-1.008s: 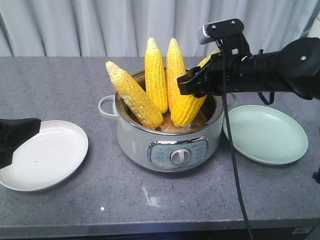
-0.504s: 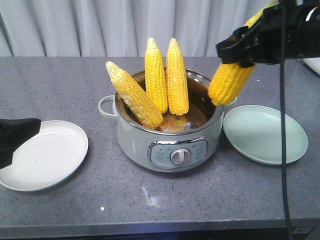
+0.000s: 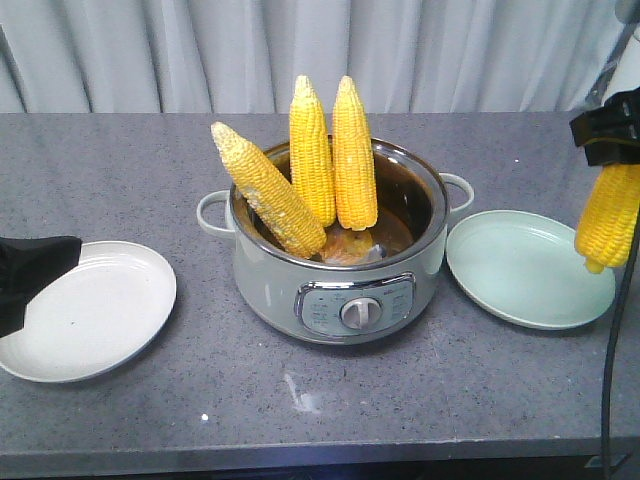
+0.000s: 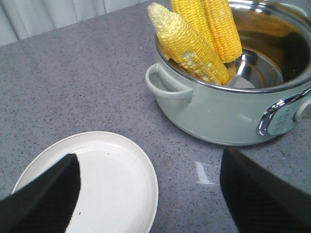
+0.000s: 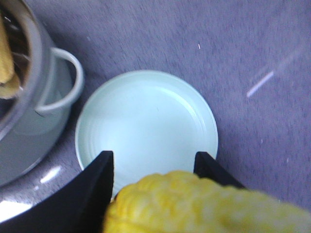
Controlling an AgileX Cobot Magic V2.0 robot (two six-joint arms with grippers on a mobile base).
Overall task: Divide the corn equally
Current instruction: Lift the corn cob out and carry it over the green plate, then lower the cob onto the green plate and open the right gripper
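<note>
Right tool (image 3: 612,135) grips corn cob (image 3: 607,218) over green plate (image 3: 530,268). Next: lower, lay cob down, let go. Left tool (image 4: 148,165) spread wide, empty.

Three bright yellow corn cobs (image 4: 190,44) lean in a pale green, steel-rimmed pot (image 4: 218,116) at two o'clock. A round white plate (image 4: 116,187) lies at seven o'clock, with the left gripper's (image 4: 149,160) black fingers (image 4: 43,204) spread wide.

a pale green electric pot (image 3: 270,285) with a front dial (image 3: 360,313) sits mid-frame on a grey speckled table (image 3: 130,170). a white plate (image 3: 90,310) lies lower left, a mint plate (image 3: 520,265) right, just beside the pot. a pleated curtain (image 3: 150,50) spans the top.
</note>
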